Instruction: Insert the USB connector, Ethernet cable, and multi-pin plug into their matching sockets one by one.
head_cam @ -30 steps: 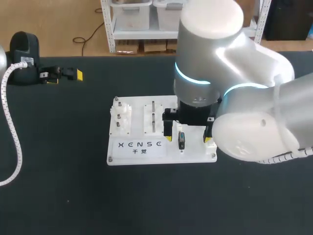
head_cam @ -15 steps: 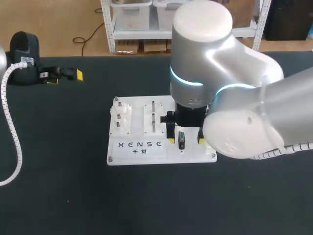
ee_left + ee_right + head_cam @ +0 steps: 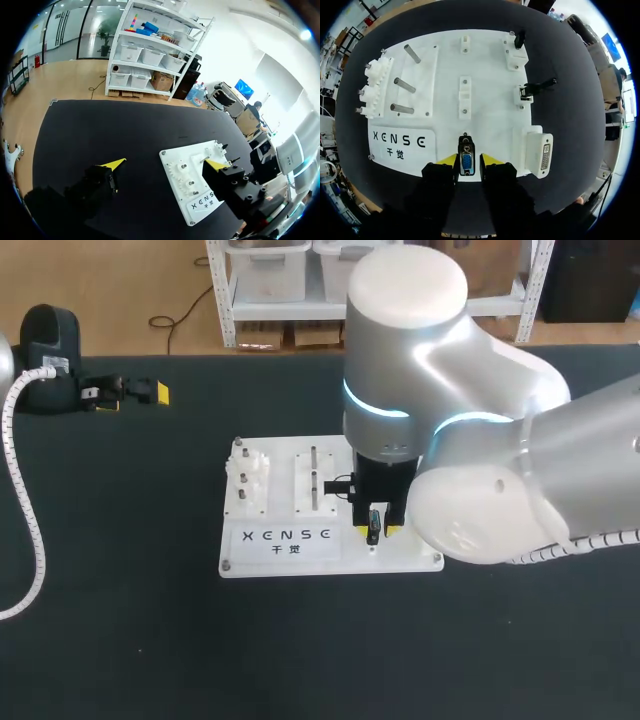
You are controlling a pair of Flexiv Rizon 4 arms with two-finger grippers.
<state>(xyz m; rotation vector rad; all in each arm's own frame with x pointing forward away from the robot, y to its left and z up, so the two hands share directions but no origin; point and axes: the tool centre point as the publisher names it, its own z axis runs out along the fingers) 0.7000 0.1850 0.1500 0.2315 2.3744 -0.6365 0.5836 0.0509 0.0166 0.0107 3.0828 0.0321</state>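
A white board point(image 3: 290, 558) lies mid-table. A dark multi-pin plug with a blue face point(image 3: 466, 161) stands upright near its front edge. My right gripper point(image 3: 468, 162) comes down over the plug point(image 3: 372, 525), one yellow tip close on each side with thin gaps still showing, and it is closing. A white multi-pin socket block point(image 3: 542, 156) sits beside it. Two small black connectors point(image 3: 537, 87) point(image 3: 520, 37) rest in white holders farther along the board. My left gripper point(image 3: 150, 392) lies at the table's far left; in the left wrist view the left gripper point(image 3: 166, 163) is open and empty.
White gears point(image 3: 247, 475) and metal pegs point(image 3: 313, 478) occupy the board's left half. A coiled white cable point(image 3: 25, 530) runs down the table's left side. My bulky right arm point(image 3: 480, 440) hides the board's right part in the head view.
My right gripper has shifted a little to the left and its fingers have drawn in from wide apart to close beside the multi-pin plug. The left arm has not moved.
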